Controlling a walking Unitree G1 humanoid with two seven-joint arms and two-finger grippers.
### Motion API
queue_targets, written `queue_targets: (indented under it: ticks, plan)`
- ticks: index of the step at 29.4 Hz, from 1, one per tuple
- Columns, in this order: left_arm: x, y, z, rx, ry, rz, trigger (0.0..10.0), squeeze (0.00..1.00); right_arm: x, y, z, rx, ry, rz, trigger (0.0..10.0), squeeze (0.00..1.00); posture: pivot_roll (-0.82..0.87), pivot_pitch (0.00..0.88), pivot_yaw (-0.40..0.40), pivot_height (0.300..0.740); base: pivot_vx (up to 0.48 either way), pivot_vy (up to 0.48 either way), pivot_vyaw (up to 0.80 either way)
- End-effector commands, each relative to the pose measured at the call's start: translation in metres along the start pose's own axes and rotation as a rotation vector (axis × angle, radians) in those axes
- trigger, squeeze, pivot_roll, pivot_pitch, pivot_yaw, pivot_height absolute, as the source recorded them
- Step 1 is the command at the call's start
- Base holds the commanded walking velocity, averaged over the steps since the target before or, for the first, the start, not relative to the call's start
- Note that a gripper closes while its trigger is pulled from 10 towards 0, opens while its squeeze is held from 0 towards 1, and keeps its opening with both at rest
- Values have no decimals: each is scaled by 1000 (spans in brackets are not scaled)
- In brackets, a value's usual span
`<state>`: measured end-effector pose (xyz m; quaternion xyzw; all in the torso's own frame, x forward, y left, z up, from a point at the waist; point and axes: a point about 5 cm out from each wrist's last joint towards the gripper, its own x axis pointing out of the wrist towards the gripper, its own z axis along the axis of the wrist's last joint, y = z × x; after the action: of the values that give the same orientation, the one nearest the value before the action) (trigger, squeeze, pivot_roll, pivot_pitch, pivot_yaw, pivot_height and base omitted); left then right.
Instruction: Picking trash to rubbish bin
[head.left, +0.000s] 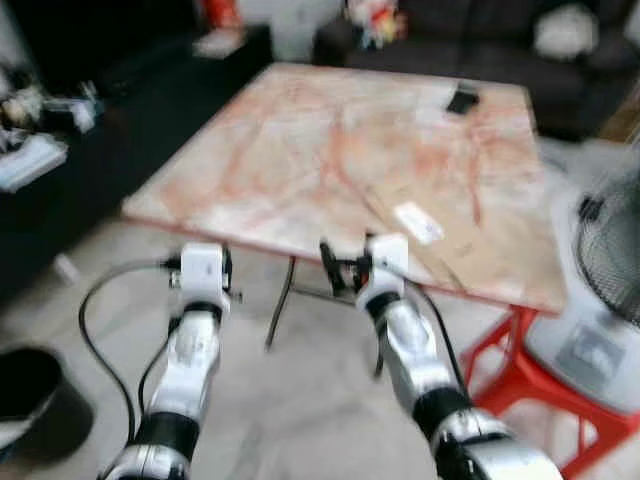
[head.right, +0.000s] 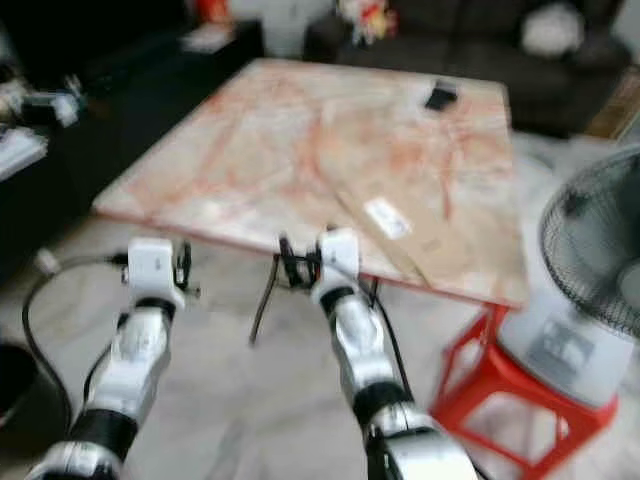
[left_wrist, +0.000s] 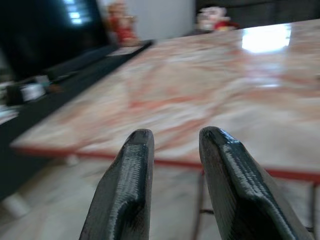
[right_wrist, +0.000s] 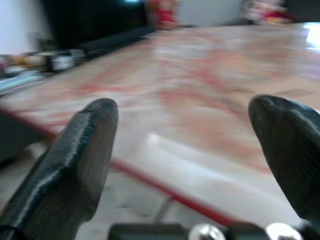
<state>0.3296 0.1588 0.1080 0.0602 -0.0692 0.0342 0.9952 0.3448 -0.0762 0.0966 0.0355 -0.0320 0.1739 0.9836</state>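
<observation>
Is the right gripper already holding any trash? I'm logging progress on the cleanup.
No: the right gripper has its fingers spread wide with nothing between them, short of the marble table.

Before us stands a marble-patterned table (head.left: 300, 160) with a red-edged rim. Near its far edge we see a small dark object (head.left: 462, 100). To the right sits a white fan (head.left: 610, 300) on a red stool (head.left: 520, 375), and a dark sofa (head.left: 450, 40) lies beyond the table.
</observation>
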Motion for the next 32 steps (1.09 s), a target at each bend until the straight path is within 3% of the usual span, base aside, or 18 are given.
queue_targets:
  ticks: [1, 7, 22, 32]
  plan:
    - [2, -10, 6, -14, -22, -28, 10000, 0, -2, -10, 0, 0, -1, -30, 10000, 0, 55, 11, 8, 740, 454, 0, 0]
    - [3, -9, 7, -15, -25, -31, 10000, 0, -1, -9, 2, 6, -9, -24, 10000, 0, 55, 9, 6, 740, 454, 0, -607]
    - [2, -19, 7, -32, -12, -110, 10000, 0, -2, -9, 1, 0, -7, -22, 10000, 0, 55, 9, 6, 740, 443, 0, 0]
    - [-1, -31, 5, -40, 7, -212, 10000, 0, -3, -8, -2, -6, 16, -14, 10000, 0, 54, 12, 10, 740, 51, 0, 0]
